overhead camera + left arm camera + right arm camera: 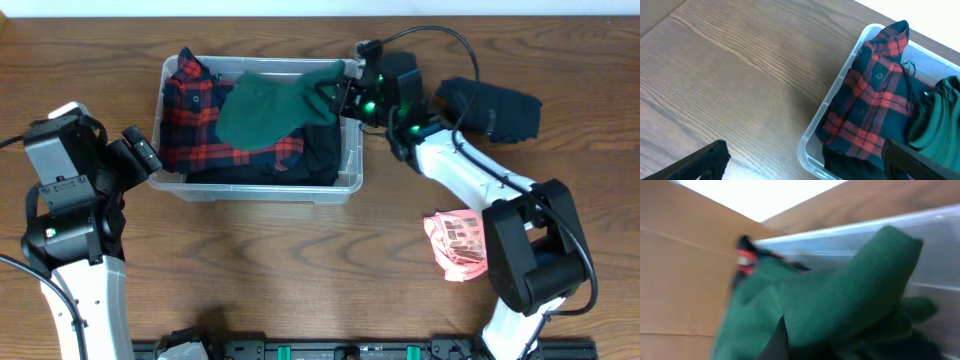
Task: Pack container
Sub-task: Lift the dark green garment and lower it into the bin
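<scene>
The clear plastic container (258, 189) stands at the table's middle back. Inside lie a red-and-black plaid shirt (190, 108) and dark clothes. A green cloth (270, 108) hangs over them, and my right gripper (336, 96) is shut on its right end above the container's right rim. In the right wrist view the green cloth (840, 295) fills the lower middle of the frame and covers the fingers, except one dark tip (777, 347). My left gripper (141, 155) stands open just left of the container. In the left wrist view its jaws straddle the container's corner (812, 135), beside the plaid shirt (870, 100).
A dark folded garment (495, 108) lies on the table at the back right, behind my right arm. A pink patterned cloth (455, 245) lies at the front right by that arm's base. Bare wood (300, 260) runs along the front of the container.
</scene>
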Controlling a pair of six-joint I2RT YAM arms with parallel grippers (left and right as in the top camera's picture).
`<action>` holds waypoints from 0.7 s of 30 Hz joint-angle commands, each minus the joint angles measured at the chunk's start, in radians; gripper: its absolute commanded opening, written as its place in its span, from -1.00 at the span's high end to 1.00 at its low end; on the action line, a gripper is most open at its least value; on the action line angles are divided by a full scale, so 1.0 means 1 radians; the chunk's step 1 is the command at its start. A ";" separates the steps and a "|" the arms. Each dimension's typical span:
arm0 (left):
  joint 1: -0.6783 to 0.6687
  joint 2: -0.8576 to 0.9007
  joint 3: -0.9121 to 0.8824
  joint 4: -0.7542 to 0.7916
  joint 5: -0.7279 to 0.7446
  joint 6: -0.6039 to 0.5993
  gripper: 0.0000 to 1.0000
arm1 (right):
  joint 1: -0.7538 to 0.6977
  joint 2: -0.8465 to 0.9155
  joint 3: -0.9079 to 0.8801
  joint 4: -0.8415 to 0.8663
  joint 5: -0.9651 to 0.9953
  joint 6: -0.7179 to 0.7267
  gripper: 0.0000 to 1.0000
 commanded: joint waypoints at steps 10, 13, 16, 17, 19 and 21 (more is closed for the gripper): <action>0.004 0.002 -0.003 0.000 -0.012 -0.016 -0.96 | -0.004 -0.007 0.011 -0.153 0.000 -0.344 0.44; 0.004 0.002 -0.003 -0.001 -0.012 -0.016 -0.96 | -0.004 -0.044 0.011 -0.168 -0.035 -0.408 -0.36; 0.004 0.002 -0.003 -0.001 -0.012 -0.016 -0.96 | -0.003 -0.114 0.011 -0.195 -0.035 -0.438 -0.54; 0.004 0.002 -0.003 0.000 -0.012 -0.016 -0.96 | -0.002 -0.148 0.011 -0.204 -0.031 -0.444 -0.53; 0.004 0.002 -0.003 -0.001 -0.012 -0.016 -0.96 | -0.002 -0.212 0.011 -0.216 -0.030 -0.449 -0.42; 0.004 0.002 -0.003 -0.001 -0.012 -0.016 -0.96 | -0.002 -0.276 0.011 -0.221 -0.018 -0.449 -0.24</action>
